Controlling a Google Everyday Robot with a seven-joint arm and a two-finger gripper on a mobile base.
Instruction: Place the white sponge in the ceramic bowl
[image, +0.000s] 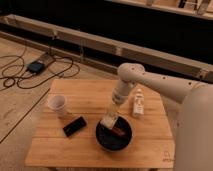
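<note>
The glossy black ceramic bowl (101, 141) sits on the wooden table near its front middle, with a reddish item (119, 131) lying inside. My gripper (109, 118) hangs from the white arm that reaches in from the right, right over the bowl's back-left rim. It is shut on the cream-white sponge (108, 121), which hangs just above the bowl's edge.
A white cup (57, 104) stands at the table's left. A flat black object (74, 126) lies left of the bowl. An upright white bottle (137, 102) stands right of the arm. The wooden table (85, 92) has cables and a device (36, 66) on the floor behind it.
</note>
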